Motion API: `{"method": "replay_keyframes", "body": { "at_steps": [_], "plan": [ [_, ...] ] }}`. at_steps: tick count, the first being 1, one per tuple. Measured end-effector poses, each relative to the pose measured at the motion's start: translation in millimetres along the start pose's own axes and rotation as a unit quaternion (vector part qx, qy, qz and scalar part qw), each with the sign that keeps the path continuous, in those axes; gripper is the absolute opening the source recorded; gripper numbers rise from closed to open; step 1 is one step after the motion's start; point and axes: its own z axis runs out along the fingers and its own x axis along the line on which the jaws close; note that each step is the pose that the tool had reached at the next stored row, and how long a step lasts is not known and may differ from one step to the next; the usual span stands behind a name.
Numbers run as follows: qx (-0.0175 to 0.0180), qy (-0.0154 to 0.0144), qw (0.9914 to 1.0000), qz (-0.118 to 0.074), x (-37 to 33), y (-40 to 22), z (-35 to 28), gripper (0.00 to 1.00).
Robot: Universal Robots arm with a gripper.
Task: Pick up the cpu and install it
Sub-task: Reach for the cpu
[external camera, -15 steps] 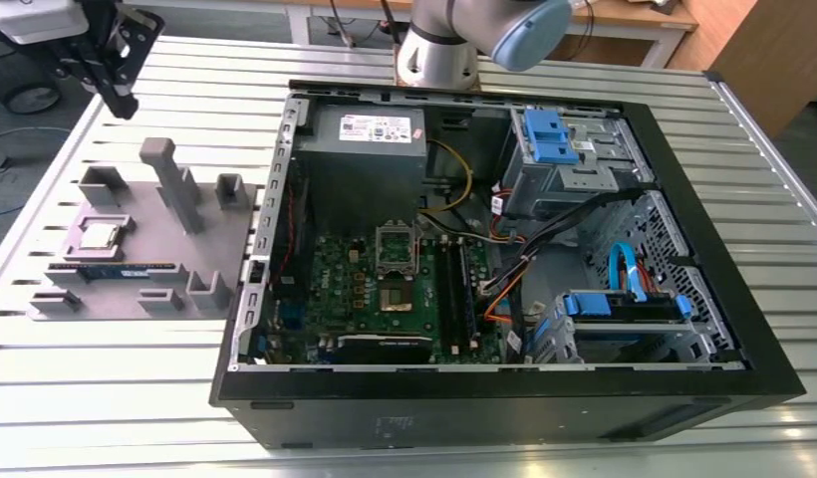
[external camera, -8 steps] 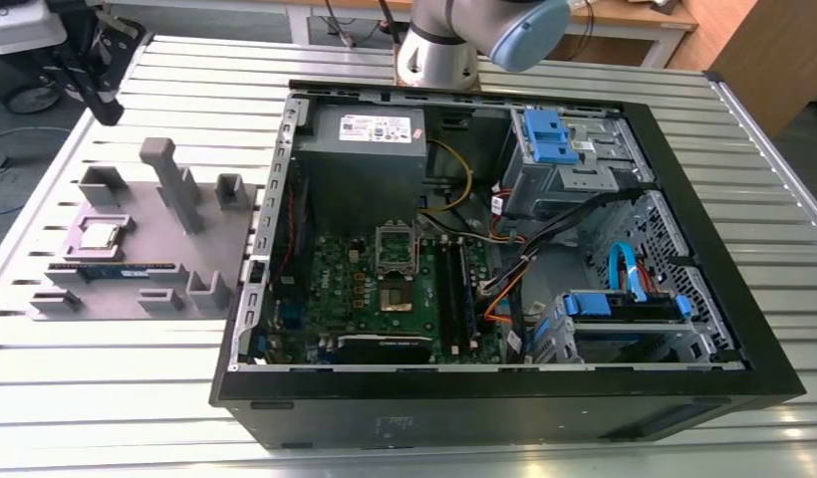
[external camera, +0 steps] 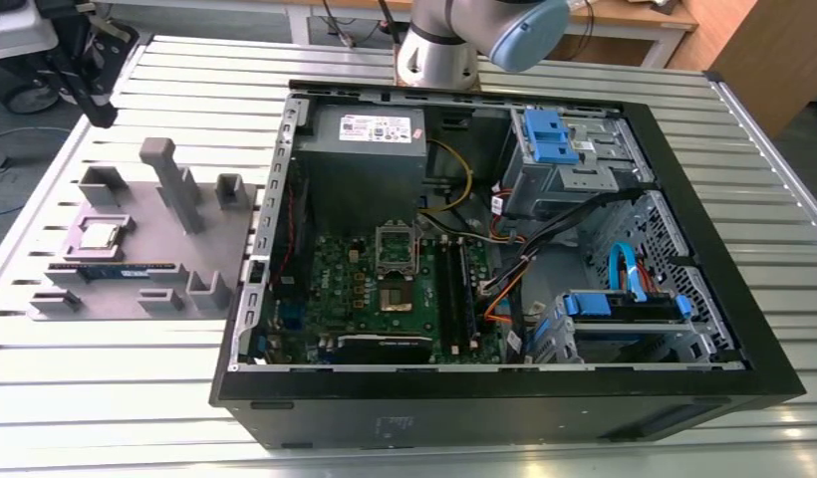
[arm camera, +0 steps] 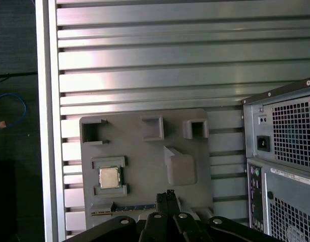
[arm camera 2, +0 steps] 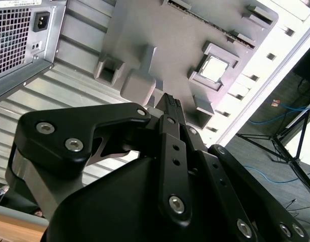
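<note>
The cpu [external camera: 101, 234] is a small silvery square lying flat in a framed pocket of a grey fixture plate [external camera: 149, 214], on the exterior view's left of the open computer case [external camera: 515, 388]. Both wrist views show the cpu [arm camera: 109, 177] [arm camera 2: 213, 69] in that pocket. My gripper [arm camera: 168, 193] [arm camera 2: 171, 100] hangs well above the plate, its narrow black fingers together and holding nothing, off to one side of the cpu. The green motherboard [external camera: 369, 289] lies inside the case.
A long blue-green memory stick [external camera: 117, 269] lies on the plate beside the cpu. Grey posts [external camera: 169, 179] and blocks [arm camera: 180, 166] stand up from the plate. The arm's base [external camera: 442, 50] rises behind the case. The slatted metal table [external camera: 103, 398] ends close beyond the plate.
</note>
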Motion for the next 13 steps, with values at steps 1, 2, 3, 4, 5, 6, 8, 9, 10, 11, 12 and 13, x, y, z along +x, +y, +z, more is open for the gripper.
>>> {"method": "replay_keyframes", "body": {
  "at_steps": [1, 2, 3, 4, 5, 6, 8, 9, 10, 11, 12, 13],
  "plan": [
    [0.0000, 0.0000, 1.00000, 0.000, 0.0, 0.0, 0.4, 0.11],
    [0.0000, 0.0000, 1.00000, 0.000, 0.0, 0.0, 0.4, 0.11],
    [0.0000, 0.0000, 1.00000, 0.000, 0.0, 0.0, 0.4, 0.11],
    [0.0000, 0.0000, 1.00000, 0.000, 0.0, 0.0, 0.4, 0.11],
    [0.0000, 0.0000, 1.00000, 0.000, 0.0, 0.0, 0.4, 0.11],
    [0.0000, 0.0000, 1.00000, 0.000, 0.0, 0.0, 0.4, 0.11],
    [0.0000, 0.0000, 1.00000, 0.000, 0.0, 0.0, 0.4, 0.11],
    [0.0000, 0.0000, 1.00000, 0.000, 0.0, 0.0, 0.4, 0.11],
    [-0.0001, -0.0001, 1.00000, 0.000, 0.3, -0.1, 0.5, 0.11],
    [-0.0001, -0.0002, 1.00000, 0.000, 0.5, -0.1, 0.7, 0.11],
    [-0.0001, -0.0002, 1.00000, 0.000, 0.7, -0.1, 0.7, 0.11],
    [0.0000, 0.0000, 1.00000, 0.000, 1.7, -0.1, 0.9, 0.11]
  ]
}}
